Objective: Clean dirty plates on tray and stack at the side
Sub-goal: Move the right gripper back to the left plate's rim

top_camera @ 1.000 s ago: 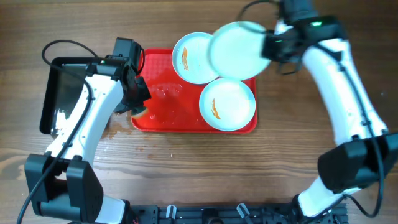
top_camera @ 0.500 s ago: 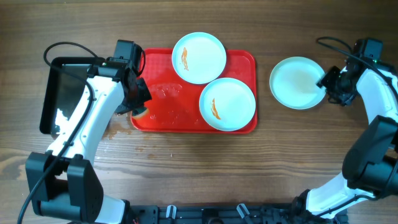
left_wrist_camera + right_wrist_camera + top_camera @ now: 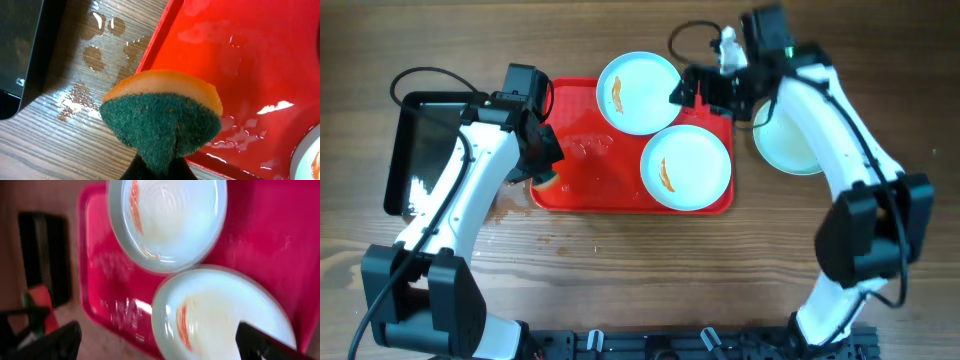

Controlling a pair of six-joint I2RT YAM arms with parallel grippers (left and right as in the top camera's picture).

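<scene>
The red tray carries two plates, each smeared with orange sauce: one at its far edge and one at its right near side. A third plate, with no smear showing, lies on the wood right of the tray, partly under my right arm. My right gripper hovers open above the tray's far right. In its wrist view both smeared plates lie below the wide jaws, which hold nothing. At the tray's left rim my left gripper is shut on a green-and-orange sponge.
A glossy black tray sits at the far left of the table. Water drops spot the wood between it and the red tray. The red tray's left half is wet.
My right arm carried a plate off the tray, laid it on the table at the right, opened, and swung back over the tray. The left arm has stayed put.
</scene>
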